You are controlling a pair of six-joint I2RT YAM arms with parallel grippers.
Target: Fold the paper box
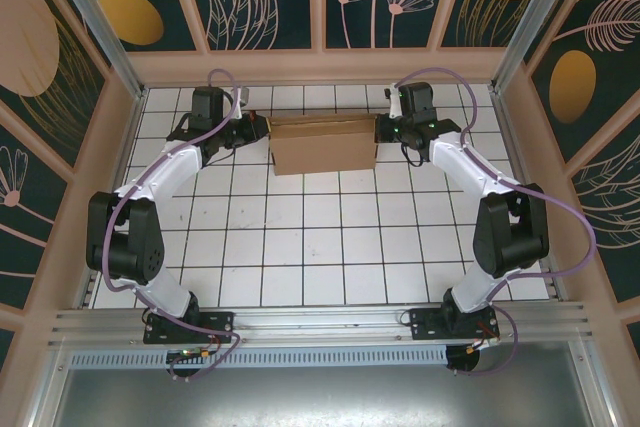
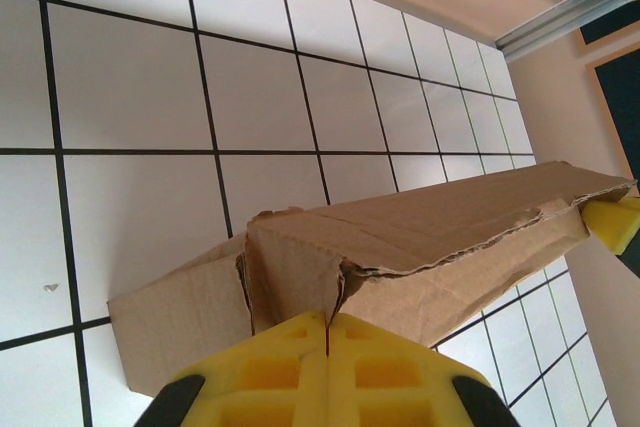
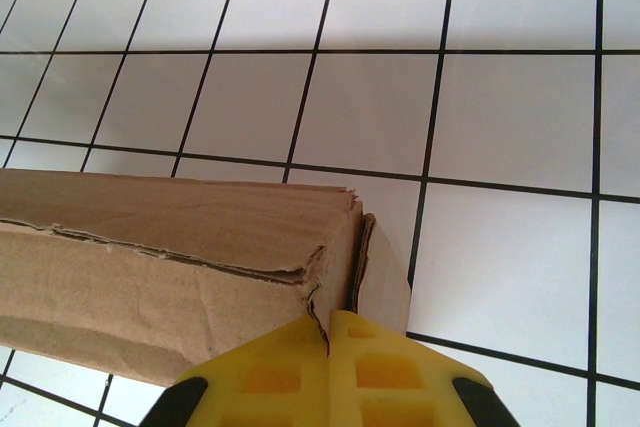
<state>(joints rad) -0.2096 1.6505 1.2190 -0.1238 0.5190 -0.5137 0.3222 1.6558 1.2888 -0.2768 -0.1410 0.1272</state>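
Both left fingers [image 2: 262,379] and right fingers [image 3: 392,369] pinch the paper box [image 1: 323,147].

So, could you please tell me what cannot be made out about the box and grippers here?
- Inside of the paper box: covered by its own panels, every view.
- How deep the end walls sit in the left gripper and right gripper: hidden between shut yellow fingers, wrist views.
- Box's far end, right wrist view: cut off by the left edge.
- Both grips, top external view: too small, under the wrists.

bright even light, soft faint shadows, all views sharp
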